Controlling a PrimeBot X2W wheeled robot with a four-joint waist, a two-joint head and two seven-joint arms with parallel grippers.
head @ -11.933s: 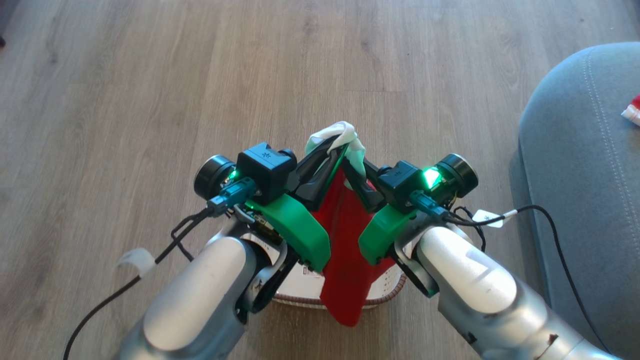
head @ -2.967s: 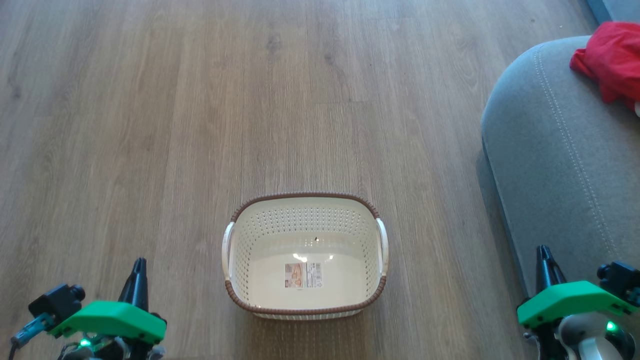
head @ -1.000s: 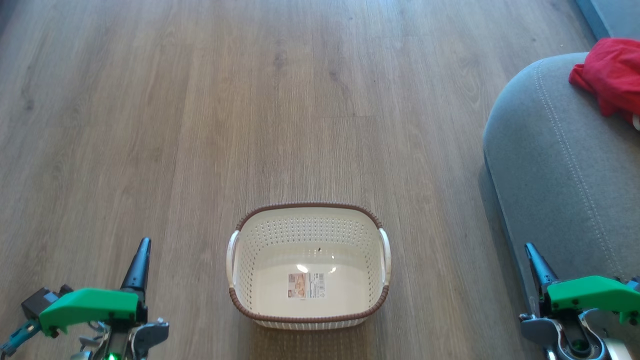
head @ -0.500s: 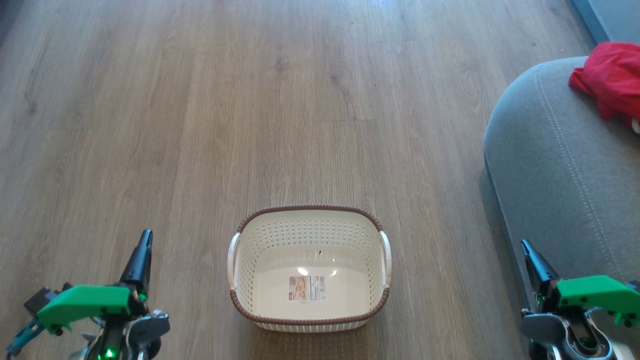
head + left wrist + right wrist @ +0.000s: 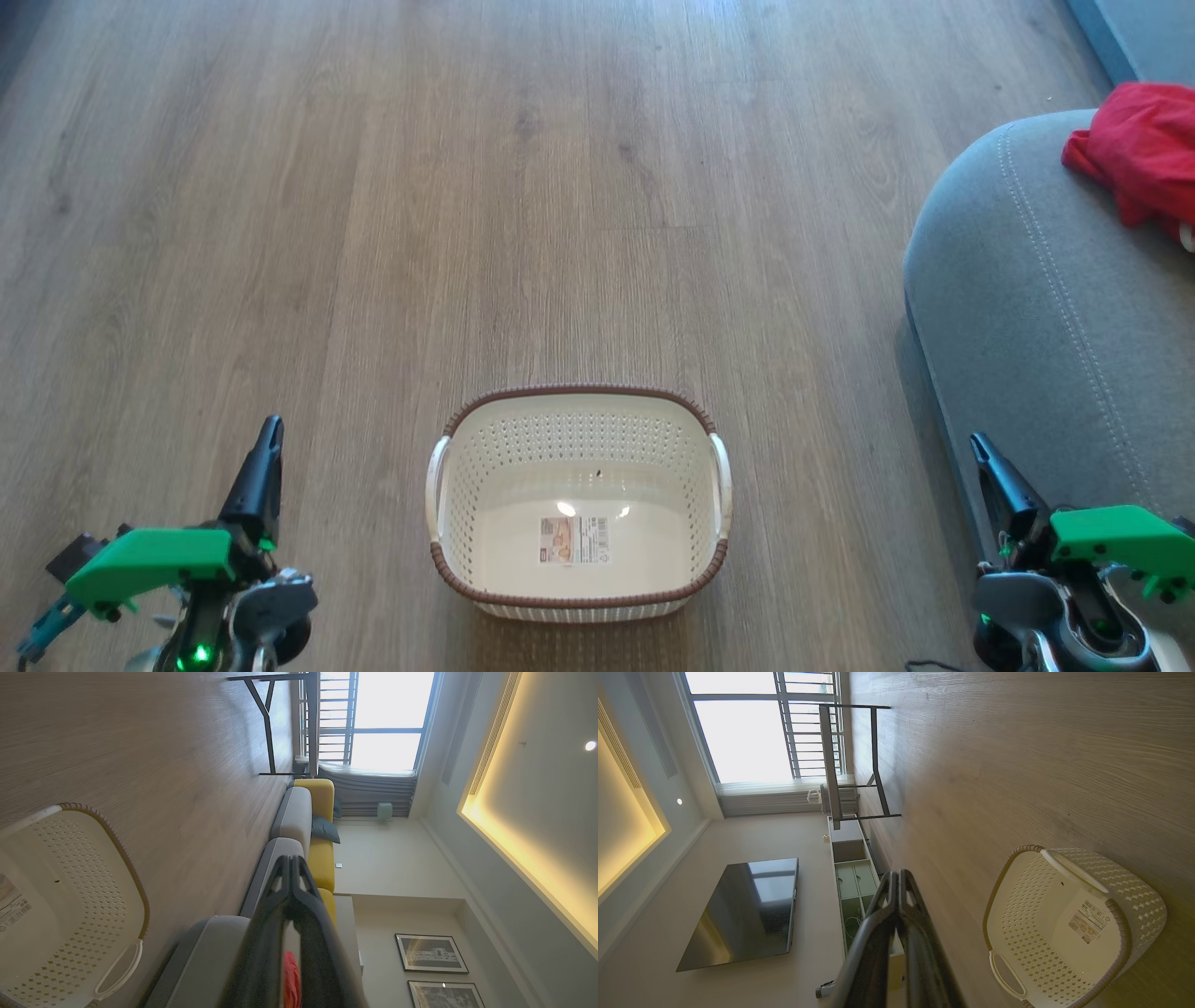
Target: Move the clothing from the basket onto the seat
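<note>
The white perforated basket (image 5: 579,586) with its brown rim stands on the wood floor at the lower middle of the head view, holding nothing but its base label. It also shows as the basket (image 5: 70,896) in the left wrist view and the basket (image 5: 1069,933) in the right wrist view. Red clothing (image 5: 1144,149) lies bunched on the grey seat (image 5: 1036,308) at the right. A red strip of clothing (image 5: 290,980) shows beyond the left fingers. My left gripper (image 5: 266,439) is shut at the lower left, my right gripper (image 5: 978,446) shut beside the seat's front edge.
Bare wood floor (image 5: 467,187) stretches ahead of the basket. A black-legged table (image 5: 850,760), a wall television (image 5: 742,910) and a low cabinet (image 5: 852,877) stand across the room. A grey and yellow sofa (image 5: 308,826) runs along the far side.
The camera has tilted a little, sliding the basket and seat slightly down the picture. Both grippers have edged up the picture at the bottom corners and stay shut.
</note>
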